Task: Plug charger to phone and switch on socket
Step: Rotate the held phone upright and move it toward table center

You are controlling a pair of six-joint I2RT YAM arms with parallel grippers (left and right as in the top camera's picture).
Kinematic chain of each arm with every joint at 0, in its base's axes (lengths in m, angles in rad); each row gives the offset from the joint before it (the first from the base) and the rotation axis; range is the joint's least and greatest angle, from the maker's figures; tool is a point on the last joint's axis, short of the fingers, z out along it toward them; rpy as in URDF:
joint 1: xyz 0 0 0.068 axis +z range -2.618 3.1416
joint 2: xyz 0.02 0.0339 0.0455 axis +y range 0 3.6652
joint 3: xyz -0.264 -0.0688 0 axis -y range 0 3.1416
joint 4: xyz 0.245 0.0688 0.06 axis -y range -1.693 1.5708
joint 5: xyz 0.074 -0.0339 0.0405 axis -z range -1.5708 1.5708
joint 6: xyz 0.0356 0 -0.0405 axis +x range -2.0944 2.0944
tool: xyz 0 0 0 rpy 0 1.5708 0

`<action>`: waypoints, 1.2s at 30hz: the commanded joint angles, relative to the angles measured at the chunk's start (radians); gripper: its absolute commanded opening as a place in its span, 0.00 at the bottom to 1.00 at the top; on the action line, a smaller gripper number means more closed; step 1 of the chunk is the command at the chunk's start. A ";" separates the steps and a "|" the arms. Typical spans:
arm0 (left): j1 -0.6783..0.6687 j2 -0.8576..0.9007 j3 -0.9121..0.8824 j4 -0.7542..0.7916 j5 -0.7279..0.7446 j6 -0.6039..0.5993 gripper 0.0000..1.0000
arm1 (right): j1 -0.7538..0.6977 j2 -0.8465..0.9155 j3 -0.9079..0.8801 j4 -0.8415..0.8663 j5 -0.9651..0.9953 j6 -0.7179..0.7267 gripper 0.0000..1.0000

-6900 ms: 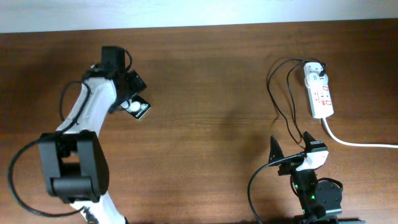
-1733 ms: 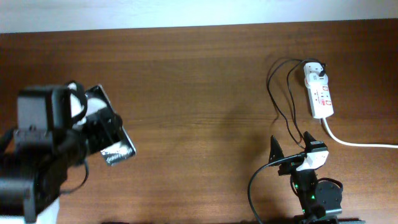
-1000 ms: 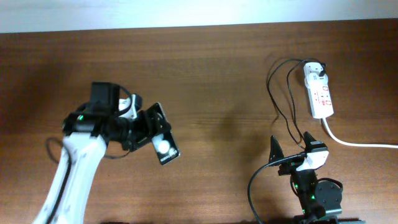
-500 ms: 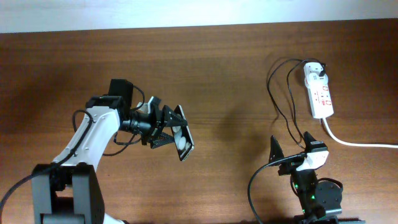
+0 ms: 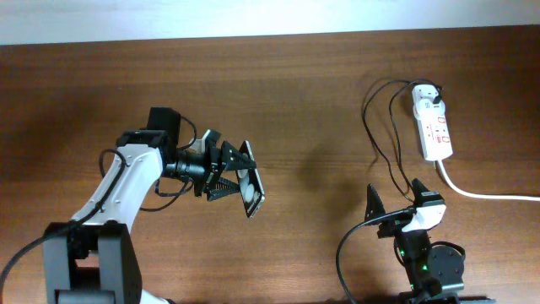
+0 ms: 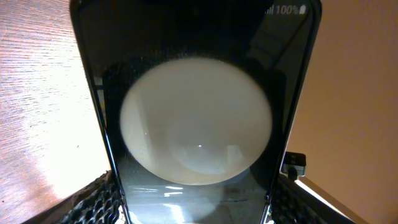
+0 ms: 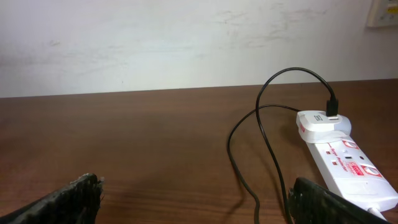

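Observation:
My left gripper [image 5: 229,178] is shut on the phone [image 5: 251,193] and holds it tilted above the table, left of centre. In the left wrist view the phone [image 6: 199,124] fills the frame between the fingers [image 6: 199,214], glossy black with a large white round spot. The socket [image 5: 433,127] lies at the far right, and the charger [image 5: 377,127] runs from its top end in black loops toward my right arm. My right gripper [image 5: 395,201] is open and empty near the front edge. The right wrist view shows the gripper [image 7: 199,205], the socket [image 7: 341,157] and the charger [image 7: 264,124].
The socket's thick white cord [image 5: 485,195] runs off to the right edge. A pale wall [image 7: 186,43] stands behind the table's far edge. Bare brown wood [image 5: 321,110] lies between the two arms.
My left arm has carried the phone from the far left toward the table's middle, turning it edge-on. In the last half second it has barely moved. The right arm, socket and charger have not moved.

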 commanded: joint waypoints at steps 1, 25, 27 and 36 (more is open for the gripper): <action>0.000 0.002 -0.002 -0.002 0.055 -0.005 0.64 | 0.005 -0.007 -0.009 0.001 0.004 -0.003 0.99; 0.000 0.002 -0.002 0.021 0.007 -0.005 0.63 | 0.005 -0.007 -0.009 0.001 0.004 -0.003 0.99; 0.000 0.000 -0.002 0.009 0.008 -0.004 0.62 | 0.005 -0.007 -0.009 0.001 0.004 -0.003 0.99; 0.000 -0.012 -0.002 -0.179 0.052 0.189 0.59 | 0.005 -0.007 -0.009 0.001 0.003 -0.003 0.99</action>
